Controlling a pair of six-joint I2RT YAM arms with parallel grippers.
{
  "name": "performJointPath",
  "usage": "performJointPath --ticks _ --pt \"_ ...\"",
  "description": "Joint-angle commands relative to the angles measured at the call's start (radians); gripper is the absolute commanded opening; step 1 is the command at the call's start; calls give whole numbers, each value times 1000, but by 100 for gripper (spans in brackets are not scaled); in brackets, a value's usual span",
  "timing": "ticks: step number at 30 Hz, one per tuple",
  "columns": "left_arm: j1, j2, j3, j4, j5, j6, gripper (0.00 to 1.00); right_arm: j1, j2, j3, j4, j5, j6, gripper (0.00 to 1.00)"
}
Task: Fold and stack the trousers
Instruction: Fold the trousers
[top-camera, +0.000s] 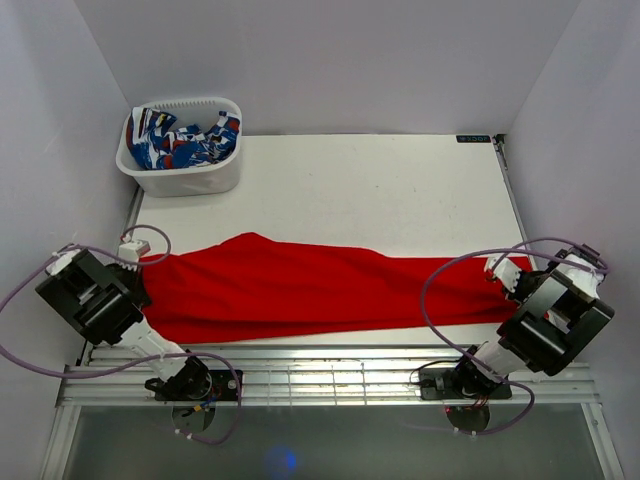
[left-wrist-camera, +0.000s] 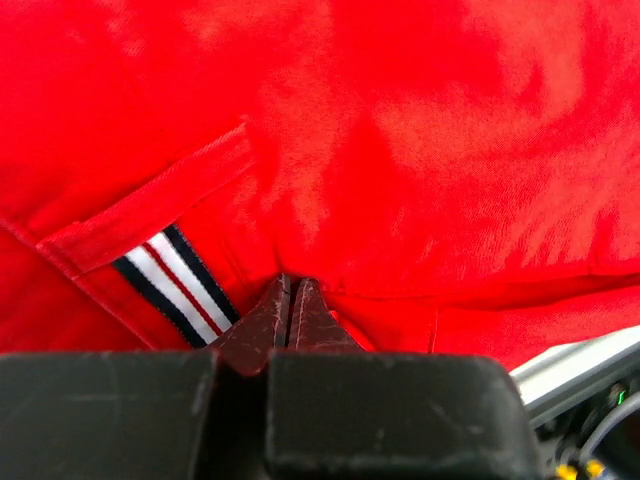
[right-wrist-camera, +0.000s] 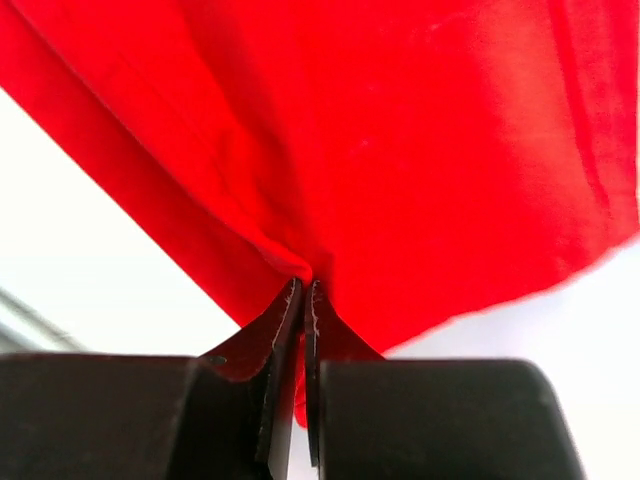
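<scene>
You are holding the trousers (top-camera: 300, 285) by both ends, stretched along the near side of the table (top-camera: 400, 190).
Your left gripper (left-wrist-camera: 290, 288) is pinching red cloth at the wider end (just beside a striped tab (left-wrist-camera: 170, 280)), its fingers pressed together on the fabric, and your right gripper (right-wrist-camera: 304, 285) is nipping the narrow leg end likewise. By my reading you are laying the trousers out at full length; next you are needing to open both grippers and let go of the cloth.
</scene>
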Motion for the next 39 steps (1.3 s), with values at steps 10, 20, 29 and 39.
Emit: performJointPath --ticks 10,20,29,39 --pt "-52 86 361 41 232 -28 0 62 -1 90 45 6 87 8" --pt "91 0 474 -310 309 274 0 55 -26 208 -38 -57 91 8" --pt "116 21 62 -112 94 449 0 67 -65 21 73 28 46 8" --pt "163 -65 198 -324 187 532 98 65 -47 163 16 3 105 94"
